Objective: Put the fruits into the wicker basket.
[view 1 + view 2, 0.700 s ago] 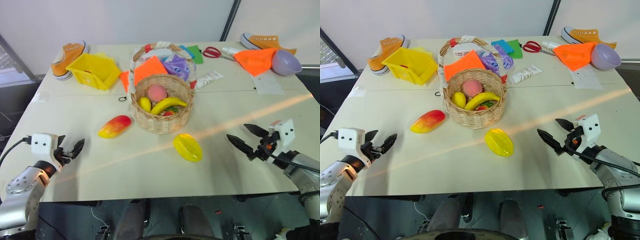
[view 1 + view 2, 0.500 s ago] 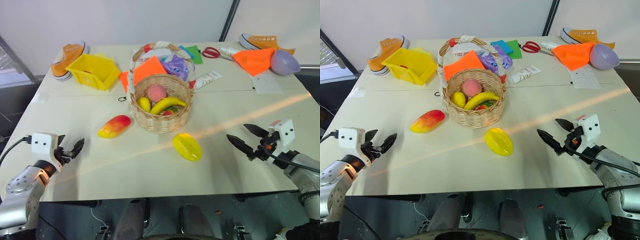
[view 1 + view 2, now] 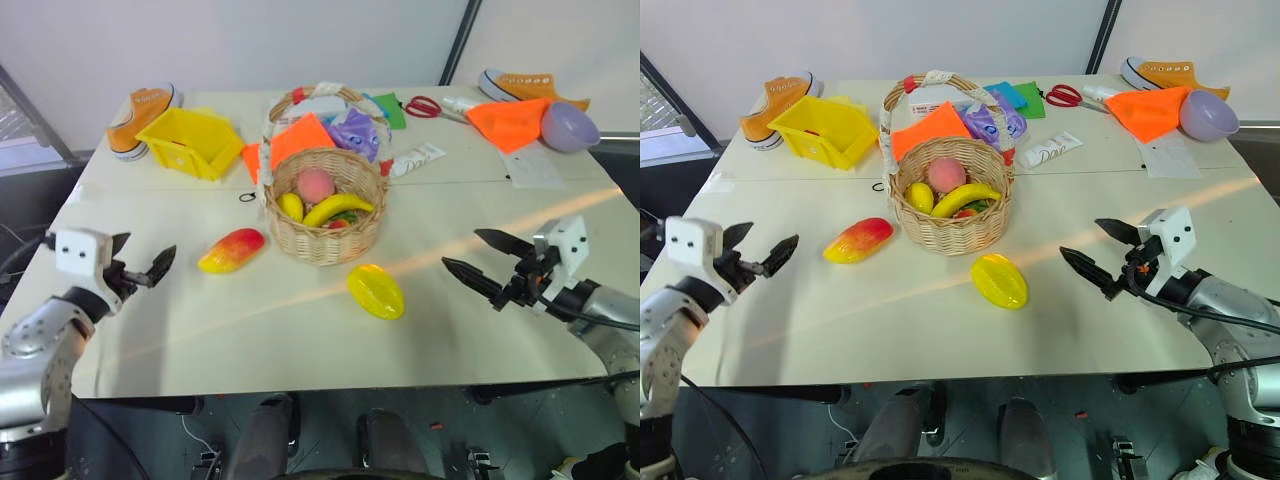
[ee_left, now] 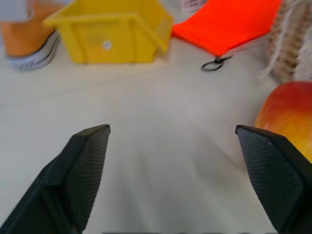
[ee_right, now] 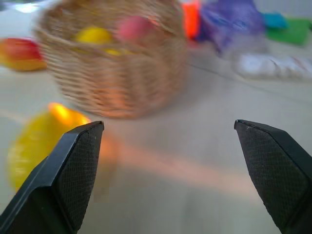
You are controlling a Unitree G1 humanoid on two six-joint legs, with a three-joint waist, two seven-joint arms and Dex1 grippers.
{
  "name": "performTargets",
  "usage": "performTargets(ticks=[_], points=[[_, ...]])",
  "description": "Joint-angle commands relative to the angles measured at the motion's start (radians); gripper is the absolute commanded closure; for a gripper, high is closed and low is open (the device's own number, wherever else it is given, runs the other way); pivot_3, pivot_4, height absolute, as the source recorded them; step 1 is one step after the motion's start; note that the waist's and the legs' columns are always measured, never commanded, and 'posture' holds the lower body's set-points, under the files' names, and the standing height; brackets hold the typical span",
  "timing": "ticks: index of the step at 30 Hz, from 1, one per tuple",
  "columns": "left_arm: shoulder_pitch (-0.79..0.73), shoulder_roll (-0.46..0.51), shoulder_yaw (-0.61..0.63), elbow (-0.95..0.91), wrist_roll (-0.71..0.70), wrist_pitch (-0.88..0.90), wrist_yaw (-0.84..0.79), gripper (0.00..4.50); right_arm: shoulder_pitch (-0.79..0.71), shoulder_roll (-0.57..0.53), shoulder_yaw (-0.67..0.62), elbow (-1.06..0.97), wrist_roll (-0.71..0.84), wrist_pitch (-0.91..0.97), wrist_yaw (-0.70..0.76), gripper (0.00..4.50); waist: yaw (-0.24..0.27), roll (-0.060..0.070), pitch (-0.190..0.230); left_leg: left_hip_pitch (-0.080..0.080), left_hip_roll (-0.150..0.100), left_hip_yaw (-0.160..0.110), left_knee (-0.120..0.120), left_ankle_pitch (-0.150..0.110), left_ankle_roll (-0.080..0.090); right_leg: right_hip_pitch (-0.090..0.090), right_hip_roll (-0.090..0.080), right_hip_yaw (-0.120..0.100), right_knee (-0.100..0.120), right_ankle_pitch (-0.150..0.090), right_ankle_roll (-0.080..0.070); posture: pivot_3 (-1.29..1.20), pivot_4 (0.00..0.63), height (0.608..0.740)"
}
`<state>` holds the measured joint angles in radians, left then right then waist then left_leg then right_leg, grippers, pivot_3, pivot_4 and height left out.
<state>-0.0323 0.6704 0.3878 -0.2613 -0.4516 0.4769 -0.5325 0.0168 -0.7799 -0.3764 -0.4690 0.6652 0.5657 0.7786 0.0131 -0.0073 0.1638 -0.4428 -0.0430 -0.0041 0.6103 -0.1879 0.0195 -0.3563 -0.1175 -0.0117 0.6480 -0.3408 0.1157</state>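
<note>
The wicker basket (image 3: 325,240) stands mid-table with a pink peach (image 3: 315,184), a banana (image 3: 337,208) and a small lemon (image 3: 290,206) inside. A red-to-yellow mango (image 3: 230,250) lies on the table to its left. In front of the basket lies a yellow starfruit (image 3: 375,291). My left gripper (image 3: 142,258) hovers open and empty near the table's left edge, pointing toward the mango (image 4: 287,117). My right gripper (image 3: 462,249) hovers open and empty at the right, facing the starfruit (image 5: 39,141) and the basket (image 5: 117,73).
Behind the basket are a yellow bin (image 3: 190,140), an orange shoe (image 3: 138,108), orange cloths (image 3: 300,135), a purple packet (image 3: 352,130) and a white tube (image 3: 418,158). At the far right sit scissors (image 3: 425,103), a lilac bowl (image 3: 570,125) and another shoe (image 3: 525,82).
Both grippers have risen a little above the table, still open. The right one has also shifted slightly toward the starfruit. The fruits and basket have not moved.
</note>
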Motion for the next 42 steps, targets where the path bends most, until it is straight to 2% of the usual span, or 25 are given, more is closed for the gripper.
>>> performTargets(ticks=[1, 6, 9, 18, 20, 24, 29, 32, 34, 37, 42], points=[[-0.078, 0.041, -0.076, -0.027, -0.02, 0.061, -0.057, 0.02, -0.027, -0.037, 0.033, -0.15, 0.094, 0.062, 0.018, 0.0, -0.001, 0.0, 0.0, 0.0, 0.0, 0.0, 0.0, 0.0, 0.0, 0.0, 0.0, 0.0, 0.0, 0.0, 0.0, 0.0, 0.15, 0.74], [-0.176, 0.082, -0.228, 0.018, 0.036, 0.104, -0.123, 0.02, -0.06, -0.048, 0.138, -0.266, 0.146, 0.138, -0.007, 0.0, -0.002, 0.0, 0.0, -0.001, 0.0, 0.0, 0.0, 0.0, 0.0, 0.0, 0.0, 0.0, -0.001, 0.0, 0.0, 0.0, 0.15, 0.74], [-0.218, 0.084, -0.292, 0.054, 0.071, 0.108, -0.142, 0.02, -0.068, -0.028, 0.187, -0.305, 0.11, 0.127, -0.042, 0.0, -0.002, -0.001, 0.0, -0.001, 0.0, 0.0, 0.0, 0.0, 0.0, -0.001, 0.0, 0.0, -0.001, 0.0, 0.0, 0.0, 0.15, 0.74], [-0.289, 0.076, -0.403, 0.159, 0.177, 0.086, -0.167, 0.02, -0.048, 0.0, 0.258, -0.328, 0.062, 0.092, -0.077, 0.0, -0.001, -0.001, 0.001, -0.002, 0.0, 0.0, 0.0, 0.0, 0.0, -0.002, 0.0, 0.0, -0.002, 0.0, 0.0, 0.0, 0.15, 0.74], [-0.296, 0.057, -0.393, 0.18, 0.174, 0.082, -0.162, 0.56, -0.052, 0.004, 0.265, -0.329, 0.058, 0.088, -0.082, 0.0, -0.002, -0.001, 0.001, -0.002, 0.0, 0.0, 0.0, 0.0, 0.0, -0.002, 0.0, 0.0, -0.001, 0.0, 0.0, 0.0, 0.15, 0.74], [-0.296, 0.037, -0.378, 0.196, 0.165, 0.081, -0.167, 2.18, -0.057, 0.004, 0.272, -0.331, 0.053, 0.083, -0.086, 0.0, -0.001, -0.001, 0.001, -0.002, 0.0, 0.0, 0.0, 0.0, 0.0, -0.002, 0.0, 0.0, -0.001, 0.0, 0.0, 0.0, 0.15, 0.74], [-0.251, 0.053, -0.318, 0.164, 0.144, 0.063, -0.184, 2.18, -0.065, -0.008, 0.26, -0.333, 0.056, 0.086, -0.089, 0.0, -0.003, -0.001, 0.001, -0.002, 0.0, 0.0, 0.0, 0.0, 0.0, -0.002, 0.0, 0.0, -0.001, 0.0, 0.0, 0.0, 0.15, 0.74], [-0.216, 0.065, -0.174, 0.037, -0.023, 0.14, -0.244, 2.18, -0.071, -0.02, 0.238, -0.326, 0.057, 0.089, -0.088, 0.0, -0.006, -0.002, 0.002, -0.003, 0.0, 0.0, 0.0, 0.0, 0.0, -0.002, 0.0, 0.0, -0.001, 0.0, 0.0, 0.0, 0.15, 0.74], [-0.22, 0.081, -0.12, -0.065, -0.146, 0.224, -0.281, 2.18, -0.073, -0.027, 0.23, -0.32, 0.059, 0.089, -0.084, 0.0, -0.004, -0.005, 0.003, -0.003, 0.001, 0.0, 0.0, 0.0, 0.0, -0.003, 0.0, 0.0, -0.001, 0.0, 0.0, 0.0, 0.15, 0.74], [-0.314, 0.072, -0.189, -0.193, -0.217, 0.3, -0.261, 2.18, -0.087, -0.031, 0.233, -0.3, 0.054, 0.085, -0.076, 0.0, 0.005, -0.005, 0.004, -0.003, 0.001, 0.0, 0.001, 0.0, 0.0, -0.001, 0.0, -0.001, -0.002, 0.0, 0.0, 0.0, 0.15, 0.74], [-0.551, -0.076, -0.412, -0.136, -0.039, 0.309, -0.069, 2.18, -0.12, -0.027, 0.249, -0.282, 0.042, 0.089, -0.074, 0.0, 0.002, -0.007, 0.005, -0.002, 0.0, 0.0, 0.003, 0.0, 0.0, 0.002, 0.0, -0.001, -0.003, 0.003, 0.001, 0.0, 0.15, 0.74]])
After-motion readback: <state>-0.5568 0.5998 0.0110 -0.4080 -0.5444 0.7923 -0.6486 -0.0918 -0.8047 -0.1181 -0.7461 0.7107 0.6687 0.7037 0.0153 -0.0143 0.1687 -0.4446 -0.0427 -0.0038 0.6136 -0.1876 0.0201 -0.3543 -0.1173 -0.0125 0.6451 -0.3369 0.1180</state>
